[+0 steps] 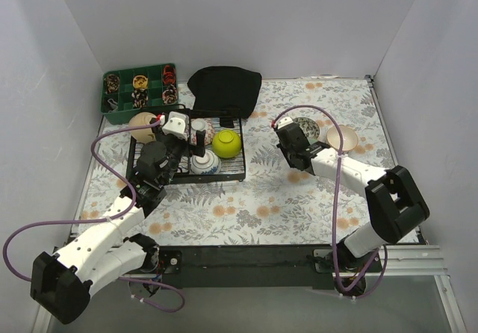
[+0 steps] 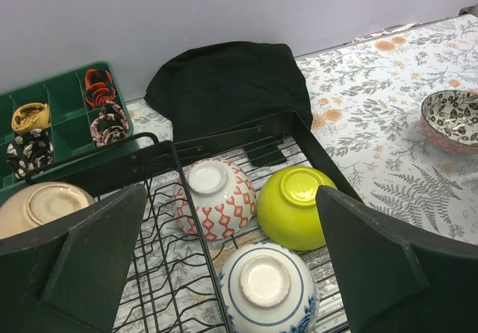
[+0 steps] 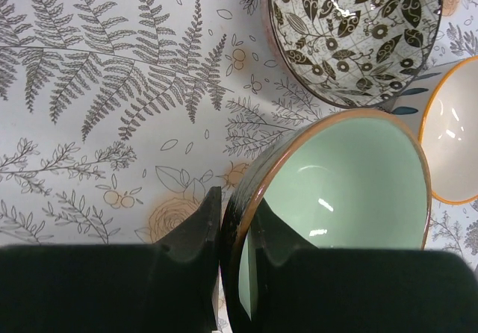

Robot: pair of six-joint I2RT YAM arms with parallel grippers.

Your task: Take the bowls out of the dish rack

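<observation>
Left tool (image 2: 230, 193) gaping wide and empty above the dish rack (image 2: 299, 124), the upturned blue-patterned bowl (image 2: 265, 284) lying straight ahead between its jaws, so that arm's the near one, while the right tool (image 3: 237, 225) pinches the mint bowl (image 3: 351, 176) by its rim over the counter (image 3: 89, 161).

Three plain walls close in the bench (image 1: 299, 206): a back wall (image 1: 239, 19), a left wall (image 1: 37, 109) and a right wall (image 1: 441, 79), all matte pale lilac-grey and meeting in straight corners. The light is even and soft, with only faint shadows. The bench carries a white cover (image 1: 276, 221) printed with grey ferns and small orange flowers. A black strip (image 1: 246, 267) runs along its near edge, and a pale metal rail (image 1: 418, 257) lies at the near right corner.
</observation>
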